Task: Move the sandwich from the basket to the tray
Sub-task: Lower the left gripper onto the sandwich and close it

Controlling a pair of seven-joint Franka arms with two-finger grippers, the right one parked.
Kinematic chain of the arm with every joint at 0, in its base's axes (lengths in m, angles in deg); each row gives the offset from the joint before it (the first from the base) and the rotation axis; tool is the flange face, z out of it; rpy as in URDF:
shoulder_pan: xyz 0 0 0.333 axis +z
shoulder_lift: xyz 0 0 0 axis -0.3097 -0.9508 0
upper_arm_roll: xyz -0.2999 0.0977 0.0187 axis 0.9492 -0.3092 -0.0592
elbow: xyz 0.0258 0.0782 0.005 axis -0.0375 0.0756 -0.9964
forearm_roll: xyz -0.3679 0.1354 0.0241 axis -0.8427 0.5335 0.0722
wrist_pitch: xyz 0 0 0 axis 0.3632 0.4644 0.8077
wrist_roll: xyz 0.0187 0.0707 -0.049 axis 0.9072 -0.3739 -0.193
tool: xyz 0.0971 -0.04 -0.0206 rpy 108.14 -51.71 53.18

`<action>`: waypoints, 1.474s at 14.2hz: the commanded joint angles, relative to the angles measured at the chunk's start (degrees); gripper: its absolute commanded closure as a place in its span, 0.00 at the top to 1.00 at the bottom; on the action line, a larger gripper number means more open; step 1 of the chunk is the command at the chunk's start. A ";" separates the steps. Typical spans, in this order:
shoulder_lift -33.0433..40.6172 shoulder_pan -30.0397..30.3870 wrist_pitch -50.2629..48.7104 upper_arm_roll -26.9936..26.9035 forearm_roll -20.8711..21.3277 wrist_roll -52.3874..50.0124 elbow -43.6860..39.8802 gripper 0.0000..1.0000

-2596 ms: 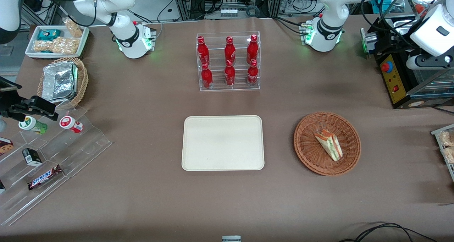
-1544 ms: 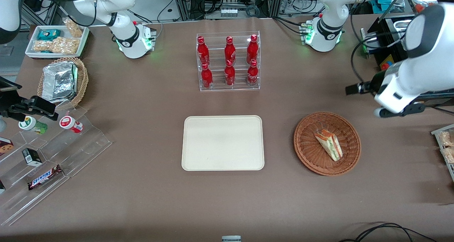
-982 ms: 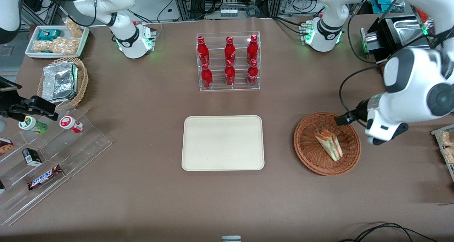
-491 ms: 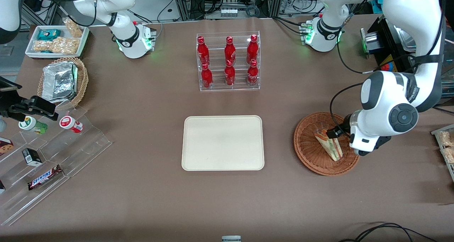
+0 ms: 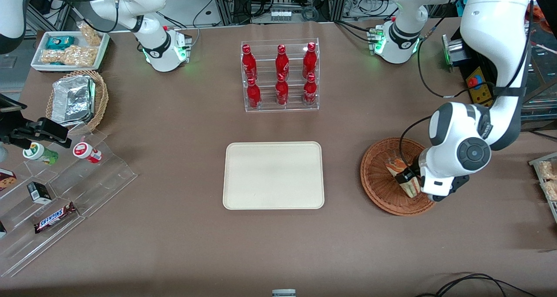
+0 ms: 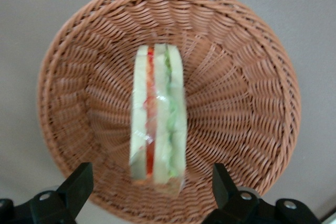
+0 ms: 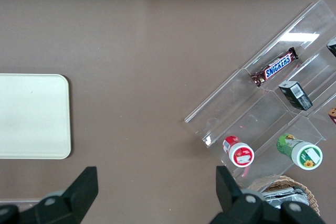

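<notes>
Sandwich (image 6: 157, 124) in basket (image 6: 247, 108), end effector (image 6: 149, 190) spread wide above it

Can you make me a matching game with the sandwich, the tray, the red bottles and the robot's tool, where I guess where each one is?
Things:
1. sandwich
2. tray
3. red bottles
4. tool

Places or states:
A. standing in a clear rack, farther from the front camera than the tray
B. open, held above the basket with a finger on each side of the sandwich
C. lying in the reddish-brown basket
D. flat on the table with nothing on it

Right pairs: 1-C, 2-D, 3-A, 4-B
</notes>
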 commanded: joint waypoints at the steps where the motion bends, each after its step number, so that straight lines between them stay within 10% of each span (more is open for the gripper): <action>1: -1.32 -0.37 2.59 -0.03 1.40 -1.90 0.07 1.00; 6: -3.17 -0.01 4.35 -0.12 1.23 -3.38 0.69 0.94; 9: -3.61 -0.01 4.36 -0.12 1.31 -5.41 0.77 0.22; 11: -2.74 0.16 3.31 -0.12 1.40 -4.81 1.38 0.05; 21: 7.11 0.17 -12.77 7.94 0.78 -2.35 1.30 0.04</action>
